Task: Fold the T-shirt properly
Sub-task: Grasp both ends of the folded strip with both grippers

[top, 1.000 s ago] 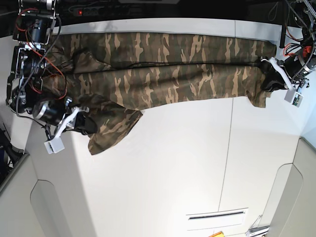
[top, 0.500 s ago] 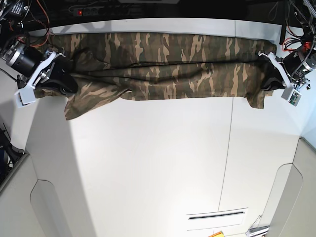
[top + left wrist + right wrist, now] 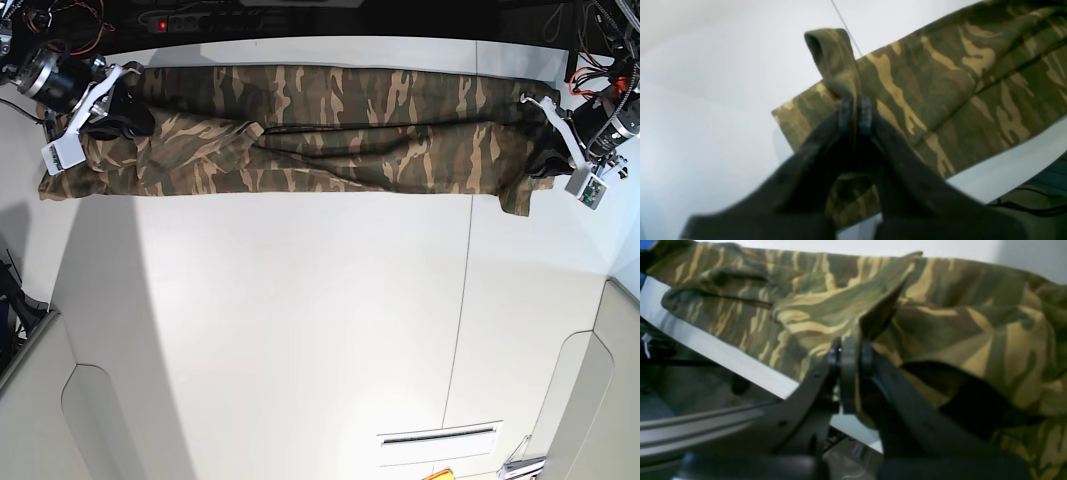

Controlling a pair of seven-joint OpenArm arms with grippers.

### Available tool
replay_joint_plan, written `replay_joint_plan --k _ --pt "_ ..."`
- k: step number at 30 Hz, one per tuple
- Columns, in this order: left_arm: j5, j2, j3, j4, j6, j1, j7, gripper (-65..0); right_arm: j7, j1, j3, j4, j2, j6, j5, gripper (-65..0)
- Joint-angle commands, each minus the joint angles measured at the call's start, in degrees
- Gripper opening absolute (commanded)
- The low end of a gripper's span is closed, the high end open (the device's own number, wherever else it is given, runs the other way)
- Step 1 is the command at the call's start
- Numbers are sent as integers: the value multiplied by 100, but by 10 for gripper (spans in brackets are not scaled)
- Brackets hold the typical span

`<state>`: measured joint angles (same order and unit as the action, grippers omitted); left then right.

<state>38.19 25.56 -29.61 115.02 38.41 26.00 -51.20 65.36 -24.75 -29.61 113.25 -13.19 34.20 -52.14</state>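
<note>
T-shirt (image 3: 300, 130) lies as a long band along the table's (image 3: 320, 320) 12 o'clock edge, left claw (image 3: 855, 115) and right claw (image 3: 849, 355) each clamped on an end, likely to hold it taut for folding.

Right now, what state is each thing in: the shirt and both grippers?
T-shirt: folded into a long band along the far edge of the table, one end pinched by each gripper.
Left gripper: shut on the T-shirt, a fold of cloth standing up between its jaws.
Right gripper: shut on the T-shirt, gripping a raised corner of cloth.
</note>
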Motion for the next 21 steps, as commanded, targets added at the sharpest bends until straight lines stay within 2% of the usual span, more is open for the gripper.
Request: replay_joint_plan --k 1,3,4,5,10,14,16,18,19,21 --pt "48 98 -55 90 20 -11 74 -599 -114 13 -33 79 -59 11 15 -569" --pt "11 96 -55 87 20 -11 72 -522 -133 15 -33 79 -61 9 232 -406" --pt "-9 96 -55 83 20 -11 70 -497 -131 15 -33 79 -63 9 282 -352" --pt "-22 96 -55 83 17 -11 55 -481 -131 15 -35 79 -63 9 291 -326" --pt "-28 98 -55 83 -195 -11 31 -468 -140 46 -94 85 -61 4 264 -327" --pt "-24 98 -55 85 -221 -11 35 -468 -249 48 -385 197 -59 4 44 -327" --pt "-24 96 -55 83 -310 -11 35 -439 -258 70 -535 348 -57 7 -125 -328" --pt "-22 98 -55 83 -393 -11 37 -384 -254 142 -610 492 -42 7 -240 -381" --pt "-22 96 -55 83 -446 -11 39 -355 -258 177 -612 544 -24 7 -289 -440" --pt "-22 96 -55 83 -535 -11 39 -318 -254 258 -573 562 9 9 -450 -597"
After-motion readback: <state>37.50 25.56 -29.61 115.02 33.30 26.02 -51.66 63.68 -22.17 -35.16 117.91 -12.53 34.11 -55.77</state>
